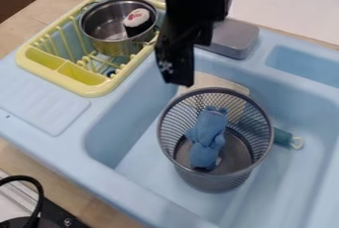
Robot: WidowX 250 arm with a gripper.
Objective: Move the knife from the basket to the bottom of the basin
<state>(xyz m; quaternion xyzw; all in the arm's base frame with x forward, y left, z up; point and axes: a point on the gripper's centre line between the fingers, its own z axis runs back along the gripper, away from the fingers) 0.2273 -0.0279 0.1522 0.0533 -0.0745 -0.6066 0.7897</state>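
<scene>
The black claw [177,79] hung down from the top of the view, above the far left part of the blue basin [155,147]; whether it was apart or together, I could not tell. Just below it in the view, what looked like the knife [283,137] lay in the basin, outside the mesh basket [213,181] and partly hidden behind it. Its teal handle, with a pale loop at the end, stuck out to the right of the basket, and a broad pale part showed past the far rim. The basket stood upright in the basin with a blue soft toy [208,135] inside.

Behind the claw, a grey block [235,37] sat on the basin's far edge. To the left, a yellow dish rack [94,89] held a metal pot [114,47], and in the pot was a small black-and-white piece [138,20] with a red mark. Wooden counter [69,1] showed around the sink unit, and a black cable [39,192] curved at the lower left.
</scene>
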